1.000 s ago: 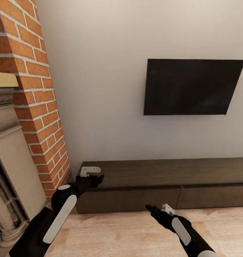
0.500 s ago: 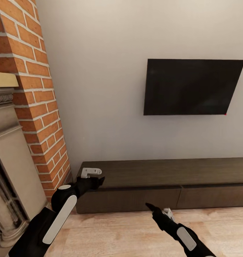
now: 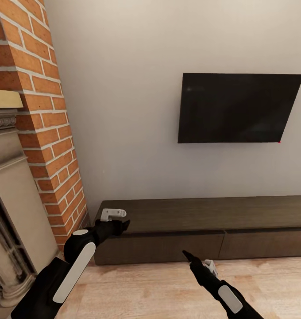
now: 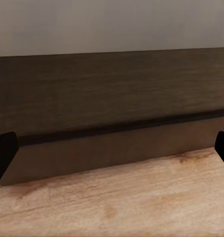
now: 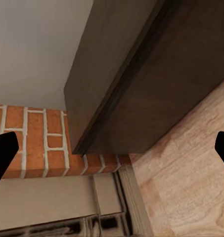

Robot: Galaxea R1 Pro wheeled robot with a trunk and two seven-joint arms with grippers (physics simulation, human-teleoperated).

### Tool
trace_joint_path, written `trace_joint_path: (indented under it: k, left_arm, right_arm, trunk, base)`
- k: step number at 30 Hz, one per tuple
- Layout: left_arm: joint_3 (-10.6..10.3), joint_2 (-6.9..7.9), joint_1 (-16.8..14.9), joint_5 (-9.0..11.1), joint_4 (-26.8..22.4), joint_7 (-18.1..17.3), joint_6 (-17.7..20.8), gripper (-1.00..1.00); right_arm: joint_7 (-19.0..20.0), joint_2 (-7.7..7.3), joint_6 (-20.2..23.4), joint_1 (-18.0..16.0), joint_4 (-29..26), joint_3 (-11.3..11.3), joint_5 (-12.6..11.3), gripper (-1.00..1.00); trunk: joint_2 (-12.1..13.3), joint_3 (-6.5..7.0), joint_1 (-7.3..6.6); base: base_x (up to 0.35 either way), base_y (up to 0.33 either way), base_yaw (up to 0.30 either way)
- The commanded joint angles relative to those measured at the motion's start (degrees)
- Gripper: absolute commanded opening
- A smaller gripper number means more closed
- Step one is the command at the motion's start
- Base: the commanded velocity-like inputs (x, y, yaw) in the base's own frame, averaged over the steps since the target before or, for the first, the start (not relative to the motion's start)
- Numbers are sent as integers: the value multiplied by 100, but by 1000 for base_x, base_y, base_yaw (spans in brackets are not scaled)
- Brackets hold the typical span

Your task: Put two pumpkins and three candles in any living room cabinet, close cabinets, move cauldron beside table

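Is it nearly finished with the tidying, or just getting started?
Hard to say. The cabinet has its visible drawer fronts closed. Both claws, left and right, are open and empty beside it. Whether the pumpkins or candles are inside, I cannot tell.

Even, soft simulated light, faint shadows, no glare; wrist views slightly blurred, head view wide-angle skewed.

The cabinet [image 3: 212, 230], long, low and dark brown, stands on the plank floor against the wall, its handleless drawer fronts [image 3: 164, 248] all shut flush.
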Motion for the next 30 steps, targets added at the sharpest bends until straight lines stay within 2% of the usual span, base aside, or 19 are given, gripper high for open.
trace_joint_path:
  k: [1,5,7,11,14,16,21,25,30]
  left_arm:
    - [-14,5,-6,60,-6,62,10,100]
    - [-18,7,-6,60,-6,65,10,100]
    - [-21,8,-6,60,-6,56,7,100]
    - [-24,15,-6,64,-10,-33,14,100]
    - [-16,122,-6,67,-8,-494,116,100]
    - [20,356,-6,65,-9,-1322,252,100]
    - [53,628,-6,68,-7,-2248,455,100]
    - [77,703,-6,69,-6,-2563,851,100]
    - [100,723,-6,82,-6,-2647,974,100]
  right_arm:
    - [18,0,20,-3,25,-32,-187,100]
    - [31,-10,-6,-3,57,-42,-558,100]
    - [42,-25,-14,-3,76,-51,-822,100]
    - [40,-51,-24,-3,178,-64,-981,100]
    - [39,-62,-26,-3,235,-69,-1031,100]
    - [38,-66,-27,-3,257,-69,-1051,100]
    - [38,-68,-28,-3,268,-66,-1062,100]
    - [43,-71,-30,-3,271,-65,-1065,100]
    - [52,-68,-35,-3,272,-64,-1072,100]
  trunk:
    - [-3,-6,-1]
    - [-3,-6,-1]
    - [-3,-6,-1]
    - [-3,-6,-1]
    - [-3,-6,-1]
    - [-3,-6,-1]
    - [-3,-6,-1]
    - [-3,-6,-1]
    - [-3,-6,-1]
  base:
    - [0,0,0]
    - [0,0,0]
    - [0,0,0]
    - [0,0,0]
    - [0,0,0]
    - [0,0,0]
    - [0,0,0]
    - [0,0,0]
    - [0,0,0]
